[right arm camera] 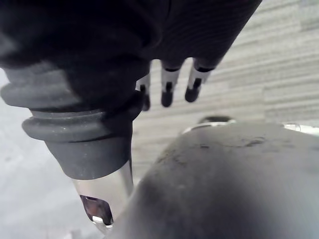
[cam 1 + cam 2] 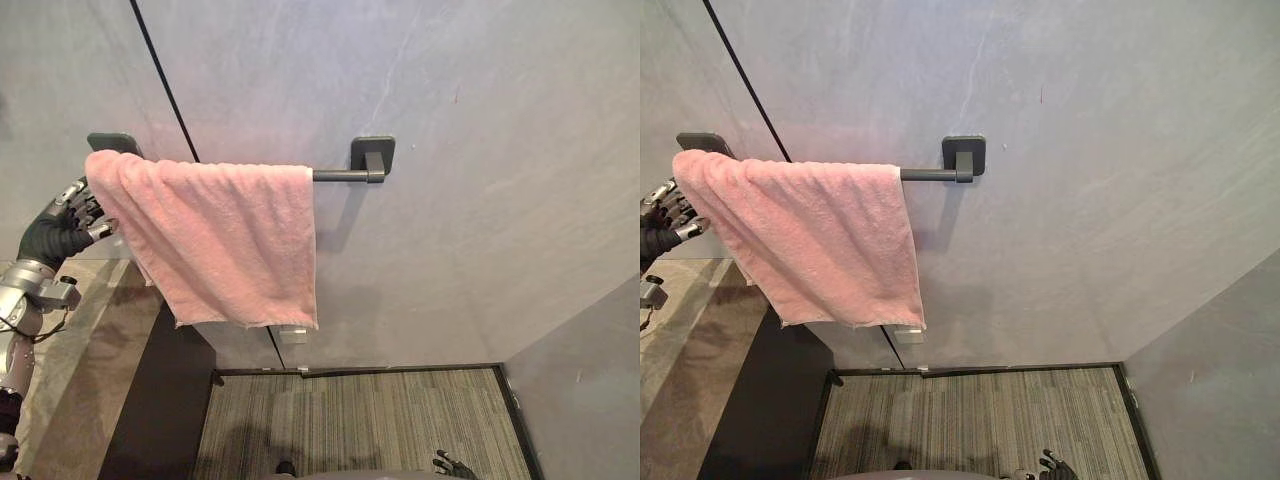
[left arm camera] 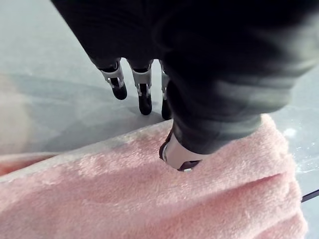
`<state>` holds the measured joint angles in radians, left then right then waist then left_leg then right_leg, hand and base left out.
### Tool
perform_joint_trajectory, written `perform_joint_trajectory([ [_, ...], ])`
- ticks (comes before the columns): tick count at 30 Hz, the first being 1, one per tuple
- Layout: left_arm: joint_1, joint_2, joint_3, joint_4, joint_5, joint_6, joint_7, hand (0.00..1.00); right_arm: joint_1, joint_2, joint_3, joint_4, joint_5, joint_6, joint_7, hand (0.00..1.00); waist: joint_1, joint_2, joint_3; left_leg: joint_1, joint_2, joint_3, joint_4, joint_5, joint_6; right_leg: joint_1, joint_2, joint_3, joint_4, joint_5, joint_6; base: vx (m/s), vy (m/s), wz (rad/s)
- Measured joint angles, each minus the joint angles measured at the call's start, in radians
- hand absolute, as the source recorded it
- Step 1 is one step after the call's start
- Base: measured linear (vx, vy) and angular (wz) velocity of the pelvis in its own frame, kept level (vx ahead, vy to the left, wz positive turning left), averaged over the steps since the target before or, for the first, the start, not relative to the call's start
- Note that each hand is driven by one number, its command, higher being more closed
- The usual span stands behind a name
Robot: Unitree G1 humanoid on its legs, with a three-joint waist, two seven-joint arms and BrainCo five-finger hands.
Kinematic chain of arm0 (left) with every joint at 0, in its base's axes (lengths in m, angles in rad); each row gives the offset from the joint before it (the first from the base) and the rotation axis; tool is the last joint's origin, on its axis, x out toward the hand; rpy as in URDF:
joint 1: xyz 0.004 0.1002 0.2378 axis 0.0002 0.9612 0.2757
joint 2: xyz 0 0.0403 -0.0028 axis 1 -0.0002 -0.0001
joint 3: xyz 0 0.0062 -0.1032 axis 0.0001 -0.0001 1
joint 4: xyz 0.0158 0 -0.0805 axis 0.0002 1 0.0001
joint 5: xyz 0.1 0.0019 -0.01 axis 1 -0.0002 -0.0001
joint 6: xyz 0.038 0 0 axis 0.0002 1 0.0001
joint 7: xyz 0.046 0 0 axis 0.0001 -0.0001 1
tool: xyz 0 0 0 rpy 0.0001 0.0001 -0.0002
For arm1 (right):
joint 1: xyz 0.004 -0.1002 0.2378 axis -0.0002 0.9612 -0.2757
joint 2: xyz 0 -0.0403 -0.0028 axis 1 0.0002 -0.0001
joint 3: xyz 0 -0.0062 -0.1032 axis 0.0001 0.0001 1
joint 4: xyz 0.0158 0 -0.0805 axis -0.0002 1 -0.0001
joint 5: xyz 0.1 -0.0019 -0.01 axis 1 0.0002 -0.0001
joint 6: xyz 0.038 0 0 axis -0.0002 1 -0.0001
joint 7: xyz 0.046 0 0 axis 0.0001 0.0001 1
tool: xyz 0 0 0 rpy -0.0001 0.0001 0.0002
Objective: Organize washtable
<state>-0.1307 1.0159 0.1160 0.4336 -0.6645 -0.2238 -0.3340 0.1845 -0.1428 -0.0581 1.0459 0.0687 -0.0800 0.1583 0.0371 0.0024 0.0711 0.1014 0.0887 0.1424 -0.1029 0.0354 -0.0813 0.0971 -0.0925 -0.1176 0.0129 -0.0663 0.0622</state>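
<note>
The step in hand looks like hanging the towel. The fluffy pink terry towel [image 2: 230, 240] lies draped over the dark grey metal wall bar [image 2: 340, 175], set toward its left end, with the left side slanting. The left hand [image 2: 62, 228] sits at that end, fingers straight and released. Its thumb seems to rest on the cloth, though contact is hard to judge. The right hand [image 2: 452, 466] hangs low, fingers relaxed. Next, I judge, the towel needs sliding toward the bar's middle and straightening.
</note>
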Motion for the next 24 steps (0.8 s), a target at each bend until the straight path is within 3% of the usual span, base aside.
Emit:
perform_joint_trajectory([
  [3, 0.004, 0.003, -0.080, -0.001, 0.010, 0.002, -0.038, 0.00, -0.006, -0.009, 0.032, -0.001, -0.001, 0.000, 0.002, 0.00, 0.000, 0.000, 0.000, -0.004, 0.001, 0.005, 0.000, 0.000, 0.000, -0.010, 0.000, 0.006, 0.001, 0.000, 0.000, 0.00, 0.000, -0.04],
  [8, 0.006, 0.003, -0.170, -0.002, 0.027, 0.010, -0.051, 0.00, -0.028, -0.020, 0.075, -0.001, -0.001, 0.000, 0.012, 0.00, -0.025, -0.001, 0.002, -0.017, 0.001, 0.014, 0.000, 0.000, 0.000, -0.028, 0.001, 0.015, -0.001, 0.004, 0.001, 0.00, 0.001, -0.05],
  [13, 0.005, 0.003, -0.236, -0.003, 0.090, 0.019, -0.044, 0.00, -0.048, -0.030, 0.097, -0.002, 0.000, 0.000, 0.019, 0.00, -0.027, -0.001, 0.030, -0.020, 0.001, 0.038, 0.000, 0.000, 0.000, -0.035, 0.002, 0.037, -0.006, 0.013, 0.001, 0.01, 0.002, -0.15],
  [14, 0.005, 0.001, -0.242, -0.002, 0.114, 0.021, -0.031, 1.00, -0.051, -0.032, 0.105, -0.002, 0.000, 0.000, 0.019, 0.00, -0.028, -0.008, 0.034, -0.020, 0.001, 0.043, 0.000, 0.000, 0.000, -0.035, 0.002, 0.041, -0.012, 0.018, -0.001, -0.02, 0.001, -0.10],
  [16, 0.004, -0.007, -0.242, 0.001, 0.137, 0.021, -0.017, 1.00, -0.053, -0.035, 0.107, -0.005, -0.001, 0.000, 0.018, 0.00, -0.028, -0.007, 0.036, -0.022, 0.001, 0.049, 0.000, 0.000, 0.000, -0.038, 0.002, 0.047, -0.017, 0.022, -0.001, -0.01, 0.000, -0.10],
  [20, -0.069, -0.132, -0.208, 0.086, 0.272, 0.021, 0.107, 1.00, -0.063, -0.038, 0.107, -0.009, 0.000, 0.001, 0.012, 0.00, -0.025, -0.007, 0.046, -0.027, 0.001, 0.051, 0.000, 0.000, 0.000, -0.043, 0.003, 0.049, -0.017, 0.023, -0.002, 0.00, 0.000, -0.02],
  [24, -0.068, -0.203, -0.140, 0.088, 0.325, 0.023, 0.171, 1.00, -0.062, -0.034, 0.082, -0.016, 0.001, 0.004, -0.008, 0.00, -0.022, -0.007, 0.048, -0.031, 0.001, 0.050, 0.000, 0.000, 0.000, -0.047, 0.002, 0.049, -0.018, 0.024, -0.001, 0.00, 0.000, 0.00],
])
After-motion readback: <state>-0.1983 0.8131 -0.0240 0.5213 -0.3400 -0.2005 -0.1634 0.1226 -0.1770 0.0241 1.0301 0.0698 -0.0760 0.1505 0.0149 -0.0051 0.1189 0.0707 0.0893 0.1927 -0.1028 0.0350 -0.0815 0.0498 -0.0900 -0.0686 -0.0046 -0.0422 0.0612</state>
